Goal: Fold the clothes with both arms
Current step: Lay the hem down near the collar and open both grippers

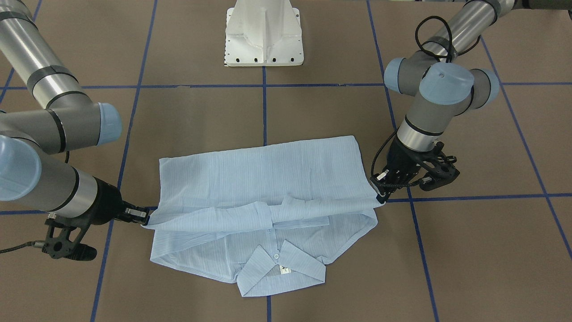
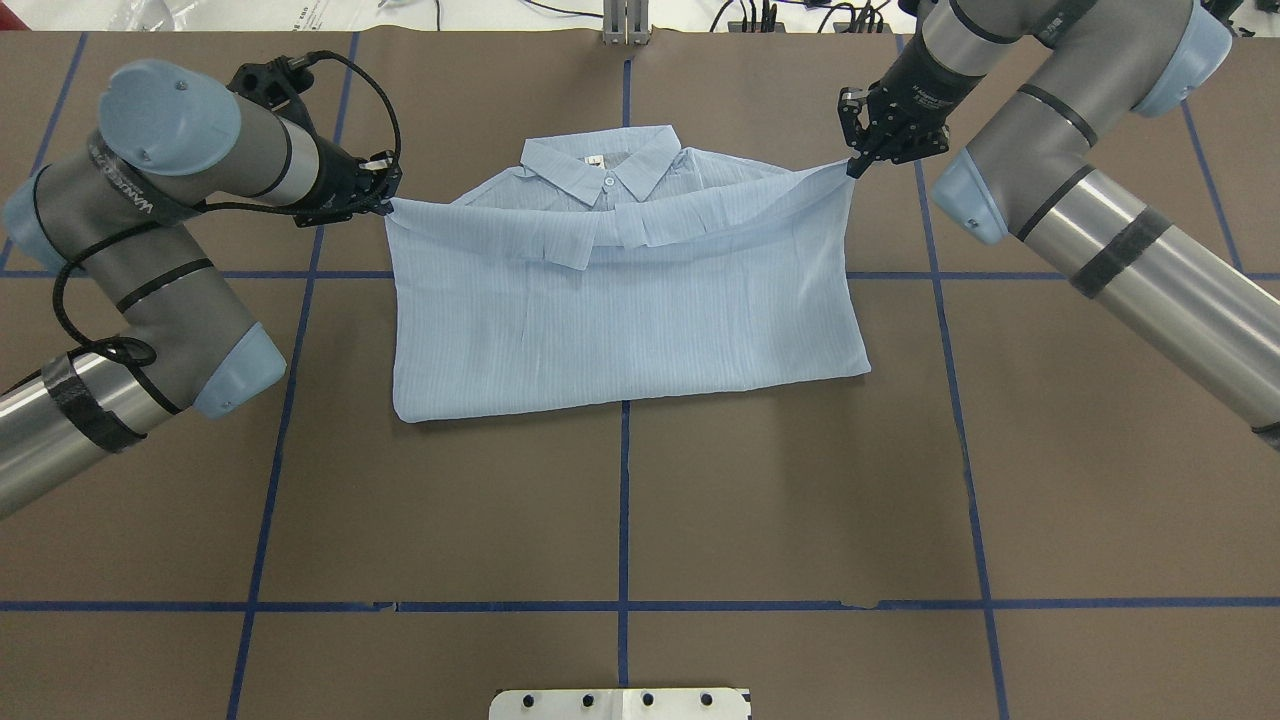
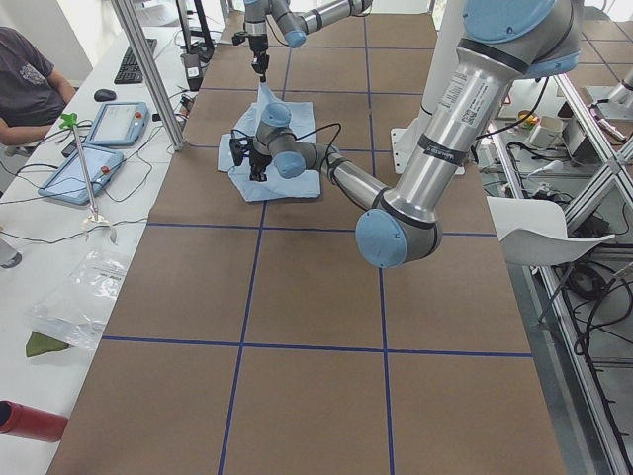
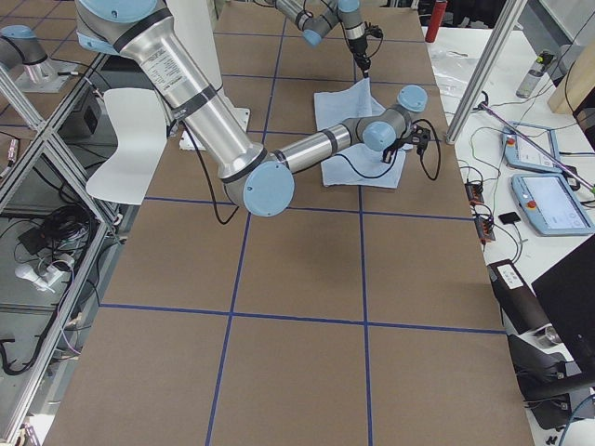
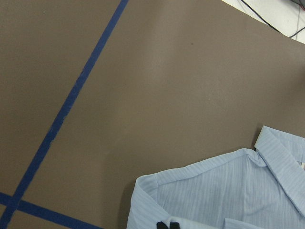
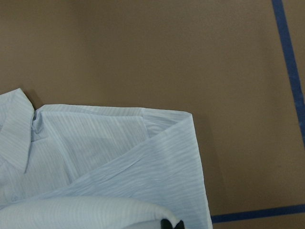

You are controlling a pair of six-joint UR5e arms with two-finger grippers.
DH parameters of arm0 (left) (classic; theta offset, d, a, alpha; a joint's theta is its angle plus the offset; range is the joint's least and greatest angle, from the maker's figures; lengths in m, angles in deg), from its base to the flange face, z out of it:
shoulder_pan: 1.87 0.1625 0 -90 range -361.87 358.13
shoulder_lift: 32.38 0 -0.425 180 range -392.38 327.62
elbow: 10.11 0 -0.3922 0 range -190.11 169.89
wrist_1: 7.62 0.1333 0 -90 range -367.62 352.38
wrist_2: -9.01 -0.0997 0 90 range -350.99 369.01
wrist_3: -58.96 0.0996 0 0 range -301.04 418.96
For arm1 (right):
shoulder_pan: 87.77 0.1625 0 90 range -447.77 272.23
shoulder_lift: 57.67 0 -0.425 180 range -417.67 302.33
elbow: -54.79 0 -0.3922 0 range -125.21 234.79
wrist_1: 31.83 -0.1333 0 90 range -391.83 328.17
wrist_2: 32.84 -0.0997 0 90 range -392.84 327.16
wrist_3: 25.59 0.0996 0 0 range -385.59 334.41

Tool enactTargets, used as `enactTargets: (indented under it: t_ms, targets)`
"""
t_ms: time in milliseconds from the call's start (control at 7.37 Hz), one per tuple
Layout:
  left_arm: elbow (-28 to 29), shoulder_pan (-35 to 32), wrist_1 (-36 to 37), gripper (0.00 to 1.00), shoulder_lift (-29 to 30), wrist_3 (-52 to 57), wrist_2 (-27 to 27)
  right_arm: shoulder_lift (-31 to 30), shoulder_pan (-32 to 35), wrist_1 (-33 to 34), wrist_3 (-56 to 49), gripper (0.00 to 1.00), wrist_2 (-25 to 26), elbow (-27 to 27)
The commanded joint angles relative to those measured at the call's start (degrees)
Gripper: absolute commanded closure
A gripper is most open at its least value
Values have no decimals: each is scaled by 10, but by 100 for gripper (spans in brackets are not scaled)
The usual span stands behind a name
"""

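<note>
From my station the brown tabletop [image 2: 700,500], gridded with blue tape lines [image 2: 623,500], appears in every view. The left arm [image 2: 150,190] and right arm [image 2: 1100,230] both reach across it to the far side from the base. Between them lies the light-blue shirt [image 2: 620,310], folded over on itself. Most of it lies flat on the base side of the fingers. The left fingers [image 2: 383,198] are clenched on one corner of the upper layer, and the right fingers [image 2: 857,165] are clenched on the opposite corner. That edge runs from one set of fingers to the other, lifted off the lower layer at the corners and sagging in the middle. Just beyond that line, away from the base and about midway between the fingers, the collar [image 2: 600,165] lies spread open. A small white button [image 1: 275,256] sits at its meeting point, with the neck label [image 1: 284,269] right beside it.
</note>
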Motion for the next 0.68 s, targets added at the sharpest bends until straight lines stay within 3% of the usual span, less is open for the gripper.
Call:
enactTargets:
  t_ms: [0, 136, 271, 542]
  targets:
    - [2, 0, 0, 59, 0, 0, 0, 2, 0, 0, 4, 99, 5, 2]
    - [5, 1, -2, 1, 3, -3, 0, 1, -2, -1, 3, 24, 5, 1]
    - [4, 0, 0, 0, 5, -5, 0, 1, -3, -1, 2, 0, 5, 1]
    - [5, -1, -1, 0, 1, -1, 0, 1, -4, 0, -2, 0, 11, 2]
